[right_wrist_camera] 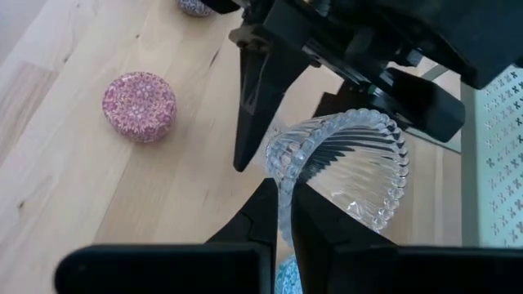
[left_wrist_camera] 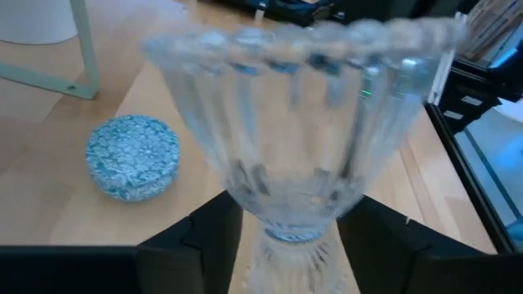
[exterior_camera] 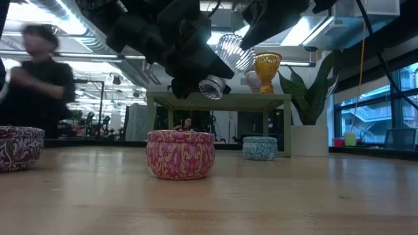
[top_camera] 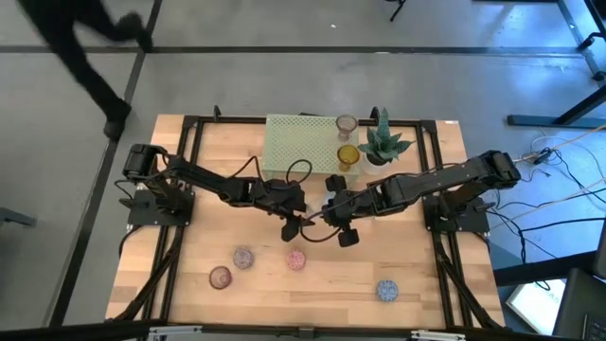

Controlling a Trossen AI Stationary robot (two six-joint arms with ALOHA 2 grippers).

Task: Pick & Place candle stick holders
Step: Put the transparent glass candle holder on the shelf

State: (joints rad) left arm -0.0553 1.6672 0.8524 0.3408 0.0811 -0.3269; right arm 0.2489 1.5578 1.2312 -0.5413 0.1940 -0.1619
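A clear ribbed glass candle stick holder (top_camera: 325, 204) with a bowl and stem is held above the table's middle between both grippers; it also shows in the low view (exterior_camera: 232, 52). My left gripper (left_wrist_camera: 286, 245) is shut on it from the left. My right gripper (right_wrist_camera: 283, 216) is shut on it from the right. An amber holder (top_camera: 348, 156) and a mauve one (top_camera: 347, 124) stand on the pale green perforated stand (top_camera: 298, 142). A pink holder (top_camera: 296, 259), a blue one (top_camera: 386, 290) and two more (top_camera: 243, 257) (top_camera: 220, 277) rest on the table. My left gripper pinches the clear holder's stem (left_wrist_camera: 288, 238), just below the bowl, between its two fingers, coming from the table's left. The holder is lifted clear of the table and tilted. My right gripper holds the bowl's scalloped rim (right_wrist_camera: 282, 175), one finger inside the bowl and one outside, coming from the table's right. The bowl's mouth faces this gripper.
The spiky potted plant (top_camera: 383, 142) stands at the stand's right end. The pink holder (exterior_camera: 181, 153) lies on the table just below the raised glass, the blue one (exterior_camera: 260, 147) farther off. A person (exterior_camera: 39, 72) moves beyond the table's far left corner.
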